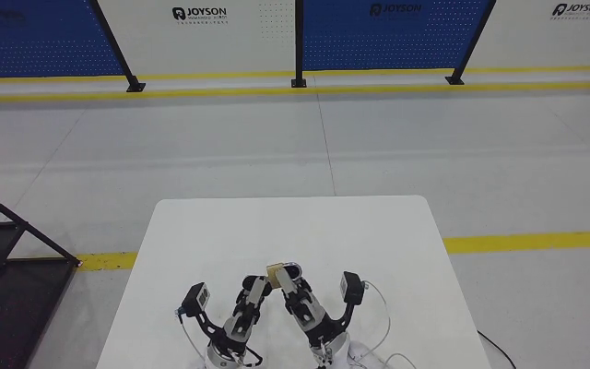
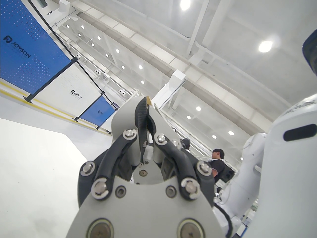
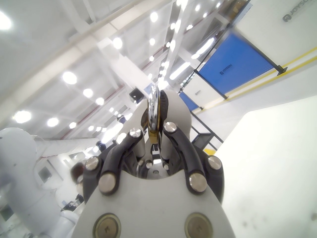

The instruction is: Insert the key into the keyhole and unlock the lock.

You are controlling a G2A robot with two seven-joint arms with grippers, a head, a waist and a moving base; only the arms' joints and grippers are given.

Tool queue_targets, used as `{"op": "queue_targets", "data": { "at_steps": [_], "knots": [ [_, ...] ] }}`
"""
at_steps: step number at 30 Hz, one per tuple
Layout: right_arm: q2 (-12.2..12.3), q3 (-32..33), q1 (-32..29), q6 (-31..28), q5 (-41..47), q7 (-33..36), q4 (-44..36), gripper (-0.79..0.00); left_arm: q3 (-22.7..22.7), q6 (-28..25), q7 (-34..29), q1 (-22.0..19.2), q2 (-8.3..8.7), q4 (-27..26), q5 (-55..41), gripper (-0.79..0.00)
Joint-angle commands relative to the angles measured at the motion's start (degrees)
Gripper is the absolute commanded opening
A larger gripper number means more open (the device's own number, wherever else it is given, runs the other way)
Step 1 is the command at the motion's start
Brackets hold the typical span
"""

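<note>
Both grippers are raised close together above the near part of the white table. My right gripper is shut on the padlock, whose chrome shackle and brass body edge show between the pads. In the top view the brass lock sits between the two gripper tips, with the right gripper beside it. My left gripper is shut, and a small brass edge of the padlock's body shows beyond its black pads. From above, the left gripper nearly touches the lock. The keyhole is hidden.
The white table stretches bare beyond the grippers. A black frame stands off the table's left side. Blue and white partition panels line the far floor behind yellow stripes.
</note>
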Motion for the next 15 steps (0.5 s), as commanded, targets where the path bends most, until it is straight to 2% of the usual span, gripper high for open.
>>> {"op": "queue_targets", "data": {
  "at_steps": [1, 8, 15],
  "knots": [
    [0.0, 0.0, -0.1, 0.0, 0.1, 0.0, -0.1, -0.785, -0.3, 0.4, 0.9, 0.0, -0.10, 0.0, 1.8, -0.785],
    [0.2, 0.5, -0.7, 0.3, 1.0, 0.8, -0.7, -0.785, -1.4, 2.1, 6.2, 0.0, -0.48, 0.1, 10.8, -0.785],
    [0.7, 1.5, -2.2, 1.1, 2.3, 3.2, -2.6, -0.785, -1.7, 7.1, 15.0, -0.1, -0.85, 0.8, 23.4, -0.785]
  ]
}}
